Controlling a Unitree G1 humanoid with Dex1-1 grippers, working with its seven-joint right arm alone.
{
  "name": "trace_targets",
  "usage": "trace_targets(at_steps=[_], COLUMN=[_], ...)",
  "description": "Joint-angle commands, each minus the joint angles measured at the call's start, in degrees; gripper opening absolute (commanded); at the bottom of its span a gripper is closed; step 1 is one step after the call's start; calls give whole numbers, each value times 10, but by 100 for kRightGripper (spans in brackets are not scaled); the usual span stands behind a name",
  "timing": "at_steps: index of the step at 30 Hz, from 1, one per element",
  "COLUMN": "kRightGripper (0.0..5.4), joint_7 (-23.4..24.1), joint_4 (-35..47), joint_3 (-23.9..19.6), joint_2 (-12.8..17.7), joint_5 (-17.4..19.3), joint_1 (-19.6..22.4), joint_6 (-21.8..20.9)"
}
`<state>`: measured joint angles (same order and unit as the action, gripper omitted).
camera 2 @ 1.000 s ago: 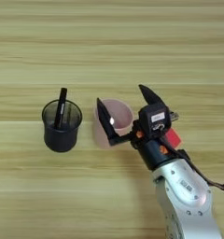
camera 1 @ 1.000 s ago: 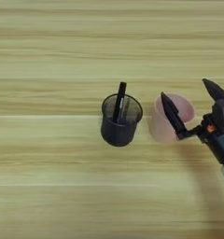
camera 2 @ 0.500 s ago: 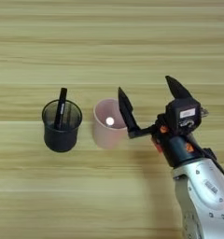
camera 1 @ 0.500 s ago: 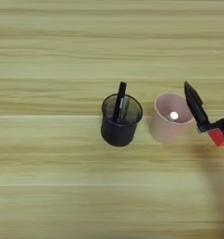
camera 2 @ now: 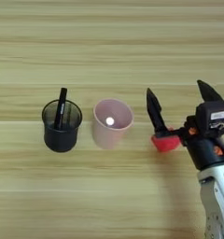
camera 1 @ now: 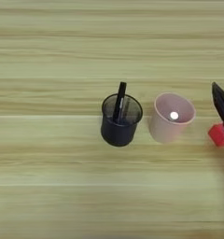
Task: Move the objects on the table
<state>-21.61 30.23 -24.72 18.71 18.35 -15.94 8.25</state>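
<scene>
**Operator:** State the end effector condition and object positions.

**Technician:** The right gripper (camera 2: 179, 105) stands spread wide at centre right of the frame, grasping nothing. The red cube (camera 2: 166, 141) sits at the base of its left finger, below that finger's root; contact cannot be confirmed. The pink cup (camera 2: 112, 122) stands upright just left of that finger, apart from it, with a small round white object (camera 2: 109, 121) inside. The mesh pen cup (camera 2: 62, 125) holding the black pen (camera 2: 60, 108) stands further left on the table (camera 2: 109, 46).

**Operator:** Recommended procedure?

**Technician:** Probably the cube is the target. Centre both fingers over it, descend vertically, then close. Keep the left finger off the cup rim; a light cup would likely tip.
</scene>
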Motion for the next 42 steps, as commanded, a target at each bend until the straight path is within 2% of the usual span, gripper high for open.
trace_targets(at_steps=[1,21,42], kRightGripper=[536,536,536], joint_7=[6,1,10], joint_4=[-17,-164,-211], joint_3=[-5,26,45], joint_2=[22,27,26], joint_5=[-17,-74,-95], joint_1=[28,56,59], joint_6=[-20,-42,-10])
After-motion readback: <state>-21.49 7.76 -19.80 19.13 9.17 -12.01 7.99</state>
